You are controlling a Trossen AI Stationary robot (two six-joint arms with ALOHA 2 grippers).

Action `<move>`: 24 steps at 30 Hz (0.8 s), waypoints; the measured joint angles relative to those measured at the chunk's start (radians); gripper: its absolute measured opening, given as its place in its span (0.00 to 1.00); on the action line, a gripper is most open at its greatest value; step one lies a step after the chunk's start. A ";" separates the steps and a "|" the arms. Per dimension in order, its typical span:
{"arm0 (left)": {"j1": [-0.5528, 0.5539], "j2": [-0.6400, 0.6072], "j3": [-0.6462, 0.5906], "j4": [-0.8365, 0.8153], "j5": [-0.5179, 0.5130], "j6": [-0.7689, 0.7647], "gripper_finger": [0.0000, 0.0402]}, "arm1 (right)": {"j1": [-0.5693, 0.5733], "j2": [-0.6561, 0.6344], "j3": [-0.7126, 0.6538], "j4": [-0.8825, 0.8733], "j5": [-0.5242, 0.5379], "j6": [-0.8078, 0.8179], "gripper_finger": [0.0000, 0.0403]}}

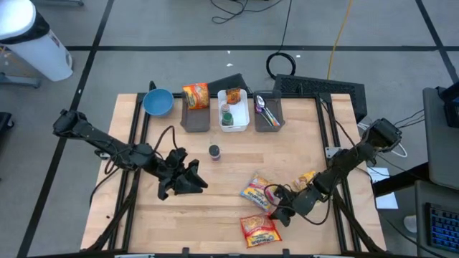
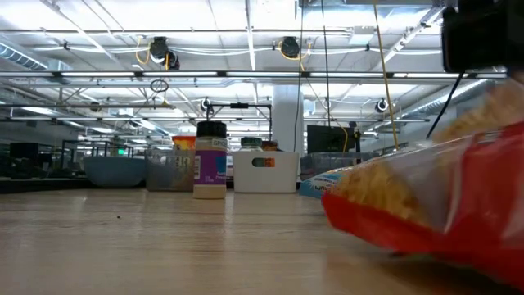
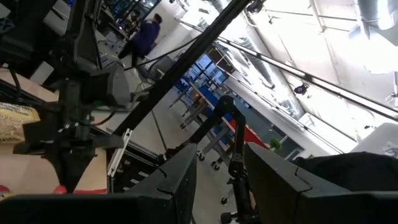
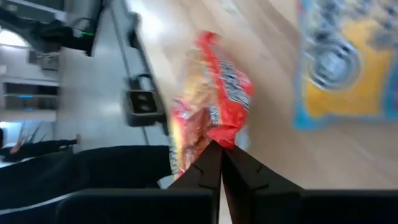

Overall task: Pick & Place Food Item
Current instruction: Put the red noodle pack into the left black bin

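A red snack bag (image 1: pixel 259 228) lies near the table's front edge; it fills the right of the low view (image 2: pixel 434 197) and shows in the right wrist view (image 4: pixel 211 99). My right gripper (image 1: pixel 281 211) is at the bag's far right corner, shut on it. A yellow and blue snack bag (image 1: pixel 256 189) lies flat just beyond, also in the right wrist view (image 4: pixel 339 62). My left gripper (image 1: pixel 188 179) is open and empty left of centre, high over the table; its fingers (image 3: pixel 180 186) stand apart. My right gripper pinches the red bag's edge (image 4: pixel 214 138) between its two shut fingers, at the corner nearest the arm (image 1: pixel 272 218). The fingers come low and slanting from the table's right. The bag stretches away from the fingertips; whether it rests on the table I cannot tell.
A spice jar (image 1: pixel 214 152) stands mid-table. At the far edge are a blue bowl (image 1: pixel 158 102), a grey bin (image 1: pixel 195 118) with a snack bag, a white bin (image 1: pixel 234 123) with food and a grey bin (image 1: pixel 267 120) with utensils. A small yellow packet (image 1: pixel 307 176) lies by the right arm.
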State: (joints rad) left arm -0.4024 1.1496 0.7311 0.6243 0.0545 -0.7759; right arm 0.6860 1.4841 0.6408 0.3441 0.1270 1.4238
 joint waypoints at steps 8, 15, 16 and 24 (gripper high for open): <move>0.047 0.000 0.000 -0.053 0.054 -0.017 0.36 | -0.102 -0.082 0.167 -0.178 -0.006 -0.244 0.00; 0.111 0.000 0.000 -0.132 0.122 -0.017 0.36 | -0.200 -0.112 0.303 -0.339 -0.056 -0.424 0.00; 0.121 0.000 0.000 -0.141 0.134 -0.017 0.36 | -0.212 -0.116 0.314 -0.363 -0.071 -0.439 0.00; 0.181 0.000 0.000 -0.246 0.199 -0.007 0.36 | -0.301 -0.118 0.388 -0.410 -0.159 -0.543 0.00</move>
State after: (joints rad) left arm -0.2212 1.1492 0.7311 0.3784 0.2530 -0.7830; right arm 0.3850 1.3659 1.0284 -0.0654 -0.0323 0.8804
